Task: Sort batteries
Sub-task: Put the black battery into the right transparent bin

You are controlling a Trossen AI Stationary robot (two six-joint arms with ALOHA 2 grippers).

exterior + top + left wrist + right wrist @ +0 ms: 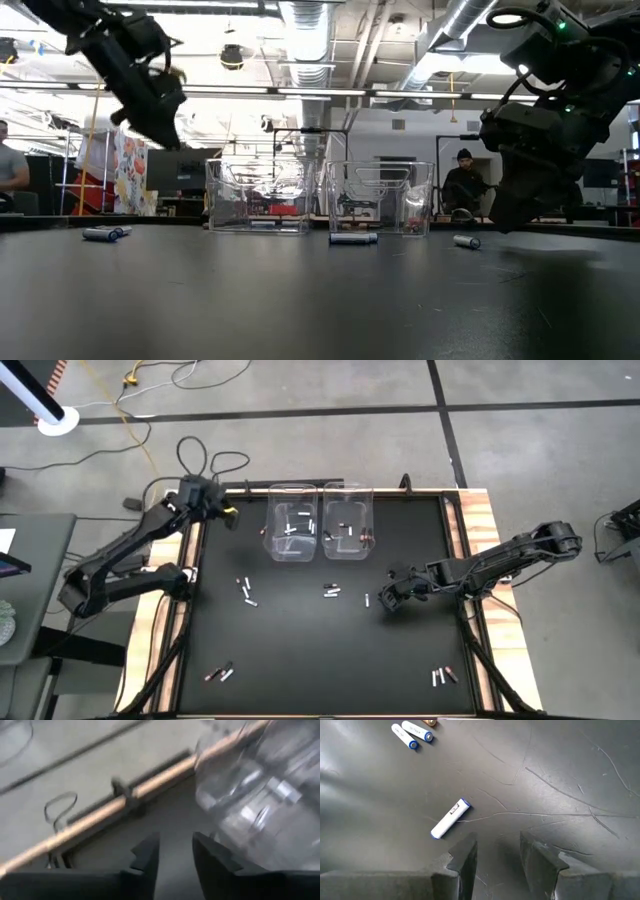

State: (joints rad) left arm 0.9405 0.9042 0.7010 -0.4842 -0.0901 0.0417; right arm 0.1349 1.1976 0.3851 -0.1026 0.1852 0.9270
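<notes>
Left gripper (228,512) sits at upper left of the high view, by the table's back-left corner, just left of the left clear bin (291,520). Its wrist view shows the fingers (147,855) parted with a narrow gap and nothing between them, bin wall blurred beside them.

Right gripper (388,598) is right of centre, low over the black mat (300,640). Fingers (464,857) apart, empty. A white battery (449,818) lies just ahead of them, not touching; same one likely the single battery (367,600) left of the gripper in the high view.

Batteries are scattered: a cluster (245,590) centre-left, three at centre, some (218,674) at lower left, some (443,676) at lower right. More lie inside the left bin and the right clear bin (347,520); colours inside hard to tell. Both bins stand side by side at top centre.

Low view: a person (463,182) seated in the background behind the bins.
</notes>
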